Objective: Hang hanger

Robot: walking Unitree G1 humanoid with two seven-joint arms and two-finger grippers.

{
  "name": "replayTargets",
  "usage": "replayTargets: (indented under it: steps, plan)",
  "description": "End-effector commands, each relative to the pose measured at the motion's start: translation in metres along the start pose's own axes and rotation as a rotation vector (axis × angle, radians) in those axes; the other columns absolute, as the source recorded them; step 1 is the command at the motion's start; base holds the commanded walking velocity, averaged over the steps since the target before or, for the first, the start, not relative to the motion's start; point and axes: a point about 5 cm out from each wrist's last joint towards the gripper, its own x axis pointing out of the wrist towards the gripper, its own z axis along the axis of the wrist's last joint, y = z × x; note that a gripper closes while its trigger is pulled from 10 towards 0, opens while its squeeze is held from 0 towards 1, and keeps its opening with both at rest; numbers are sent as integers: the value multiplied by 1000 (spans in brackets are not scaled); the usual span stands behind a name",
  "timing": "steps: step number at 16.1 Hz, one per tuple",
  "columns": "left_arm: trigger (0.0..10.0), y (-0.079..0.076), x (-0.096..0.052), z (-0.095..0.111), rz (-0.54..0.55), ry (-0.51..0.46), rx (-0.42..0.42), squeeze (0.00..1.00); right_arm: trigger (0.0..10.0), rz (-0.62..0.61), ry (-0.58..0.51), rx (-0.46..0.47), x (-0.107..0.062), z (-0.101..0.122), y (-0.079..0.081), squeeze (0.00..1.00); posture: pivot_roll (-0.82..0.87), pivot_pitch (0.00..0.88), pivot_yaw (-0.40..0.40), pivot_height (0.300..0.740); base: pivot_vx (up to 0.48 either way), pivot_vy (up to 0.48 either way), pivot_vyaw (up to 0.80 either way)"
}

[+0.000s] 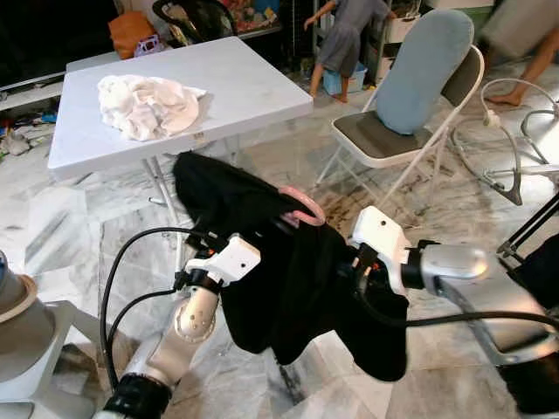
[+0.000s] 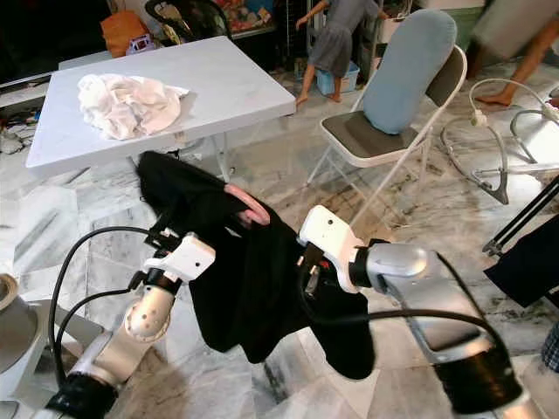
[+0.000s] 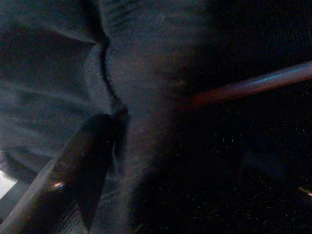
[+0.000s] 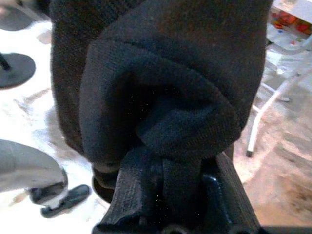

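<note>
Black garment [image 1: 288, 271] buries pink hanger [image 1: 306, 205]; right hand [image 4: 165, 195] clenches cloth, left hand's [image 3: 83, 165] grip unclear.

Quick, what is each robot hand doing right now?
Left gripper: against the black garment; open or shut cannot be told.
Right gripper: shut on the black garment.

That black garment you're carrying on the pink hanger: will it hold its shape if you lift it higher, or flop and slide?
Likely floppy: the black garment sags in folds between both grippers. It may slide, since the pink hanger pokes out at just one spot. The right gripper pinches bunched cloth, so that end probably stays put.
</note>
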Motion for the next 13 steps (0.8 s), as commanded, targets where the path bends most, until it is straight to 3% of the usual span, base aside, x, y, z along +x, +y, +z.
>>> replayTargets:
  steps: [1, 4, 8, 13]
  plan:
    - [0, 2, 2, -2, 3, 2, -6, 0, 10000, 54, -75, -37, -9, 19, 5, 0, -139, 17, 68, 740, 0, 0, 0]
    - [0, 4, 3, 0, 7, -16, -15, 0, 10000, 54, 9, -49, -19, 2, 4, 0, -143, 1, 74, 740, 0, 0, 0]
    - [0, 5, 5, -1, -5, -23, -19, 0, 10000, 49, 49, -55, -17, -4, 2, 0, -139, 0, 72, 740, 0, 0, 0]
    - [0, 5, -1, -5, -13, 3, -44, 0, 10000, 36, 108, -128, -17, -13, -1, 0, -133, 7, 67, 740, 0, 0, 0]
